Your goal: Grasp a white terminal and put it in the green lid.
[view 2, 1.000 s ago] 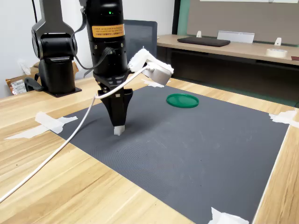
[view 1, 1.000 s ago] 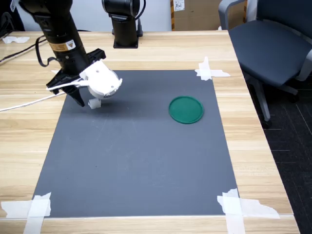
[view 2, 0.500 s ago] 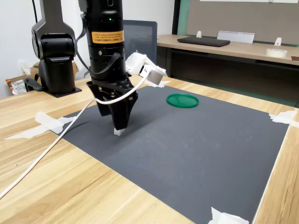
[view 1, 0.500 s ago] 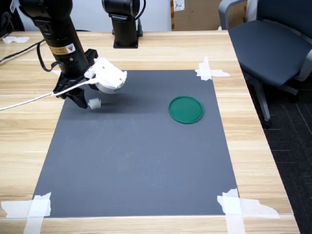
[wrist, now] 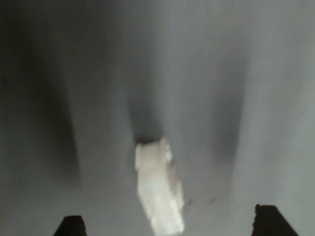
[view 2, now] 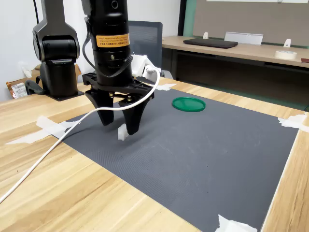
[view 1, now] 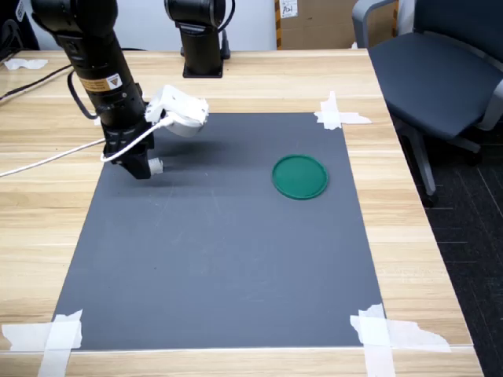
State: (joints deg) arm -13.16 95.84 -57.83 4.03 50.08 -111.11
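Tool (view 2: 119, 129) fingers stand spread, straddling the white terminal (view 2: 122, 132) on the dark mat (view 2: 203, 145); green lid (view 1: 299, 177) lies well apart toward the first exterior view's 3 o'clock.

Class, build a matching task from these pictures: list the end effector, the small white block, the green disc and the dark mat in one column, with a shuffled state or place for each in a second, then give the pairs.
Column 1
1. black end effector
2. tiny white translucent plastic terminal
3. flat round dark-green plastic lid
4. dark grey mat

Column 2
A. taped down at its corners
B. empty, away from the arm
C. open, fingers straddling a block
D. lying on the mat between two fingers

Pairs: 1-C, 2-D, 3-B, 4-A
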